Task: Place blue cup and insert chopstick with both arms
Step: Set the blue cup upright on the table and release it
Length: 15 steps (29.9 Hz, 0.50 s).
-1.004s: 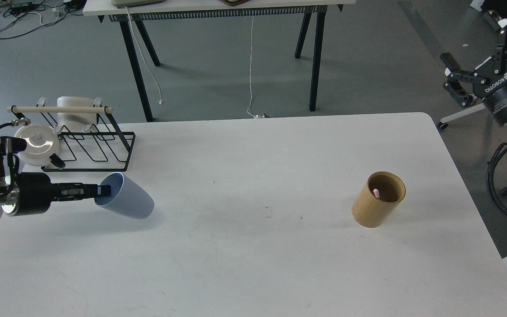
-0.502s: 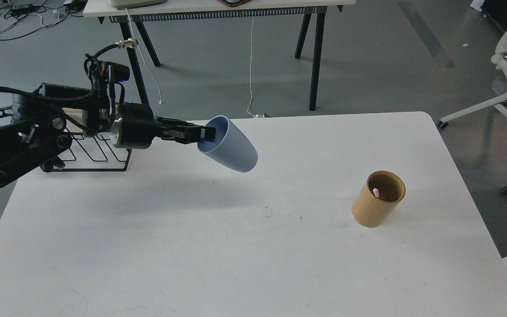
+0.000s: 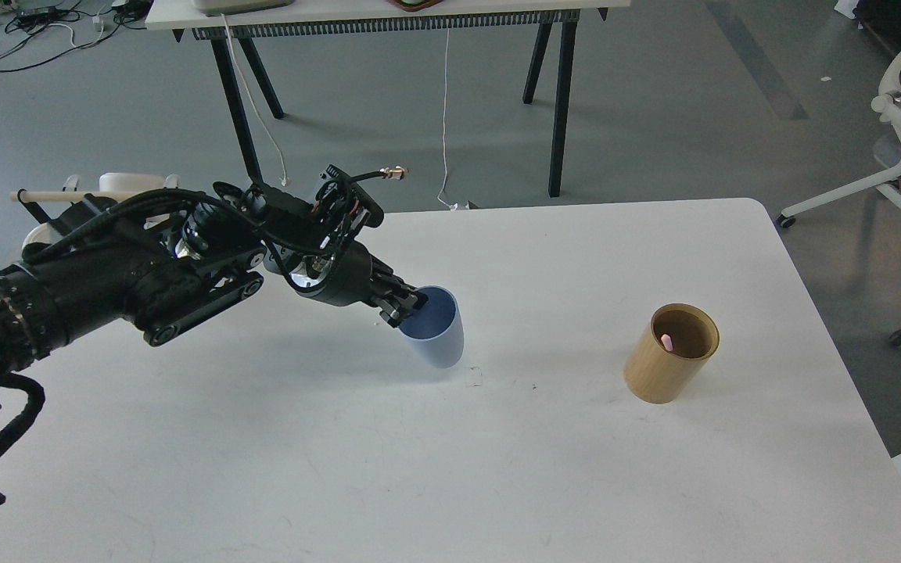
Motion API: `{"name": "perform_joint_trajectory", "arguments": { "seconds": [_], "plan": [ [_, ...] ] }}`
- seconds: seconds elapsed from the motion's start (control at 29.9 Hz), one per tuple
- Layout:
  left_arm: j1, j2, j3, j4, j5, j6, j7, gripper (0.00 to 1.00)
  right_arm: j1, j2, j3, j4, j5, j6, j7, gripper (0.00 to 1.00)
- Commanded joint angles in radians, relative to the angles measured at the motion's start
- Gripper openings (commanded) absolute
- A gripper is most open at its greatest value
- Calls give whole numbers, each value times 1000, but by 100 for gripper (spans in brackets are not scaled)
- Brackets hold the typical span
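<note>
The blue cup (image 3: 435, 338) is found just left of the frame's centre, mouth up and close to upright, its base at or just above the white table (image 3: 497, 469); contact with the surface cannot be confirmed. The left gripper (image 3: 402, 306) is seen clamped on the cup's near-left rim, one finger inside the mouth and one outside the wall. The right gripper is not in view.

The chopstick (image 3: 667, 342) is recorded only as a pink tip inside the tan wooden holder (image 3: 669, 356), right of centre and well apart from the cup. A black wire rack (image 3: 59, 205) is partly hidden behind the left arm at the left edge of the frame.

Handling judgement: the cup appears to be light, stiff, matte plastic, not fragile. A rim pinch is judged adequate, though so light a tumbler could tip or skid when released unless set flat first. The tapered base gives a small footprint, so it may be knocked over during insertion.

The chopstick is judged thin, rigid and very light, with a smooth surface that may slip or pivot between flat pads. Only its upper end is offered for grasping, from above, within the holder's mouth; the finger clearance there is limited. Placement is judged nearly complete; insertion is not yet begun
</note>
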State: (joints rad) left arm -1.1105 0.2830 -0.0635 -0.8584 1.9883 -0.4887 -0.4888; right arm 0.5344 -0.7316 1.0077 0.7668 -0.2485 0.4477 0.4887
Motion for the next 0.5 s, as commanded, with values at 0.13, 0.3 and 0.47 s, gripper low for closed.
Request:
{"name": "perform_joint_trajectory", "arguments": {
  "seconds": [0.13,0.3,0.47],
  "plan": [
    [21,-64,-1,36,69,0,0,2,-4,1,2,-9,0,0,0,99],
    [21,-70,-9,36,67,0,0,5,-5,0,0,-11,0,0,0,99],
    [21,-62,-13,27,56,0,0,11,-5,1,-1,-11,0,0,0,99]
  ]
}}
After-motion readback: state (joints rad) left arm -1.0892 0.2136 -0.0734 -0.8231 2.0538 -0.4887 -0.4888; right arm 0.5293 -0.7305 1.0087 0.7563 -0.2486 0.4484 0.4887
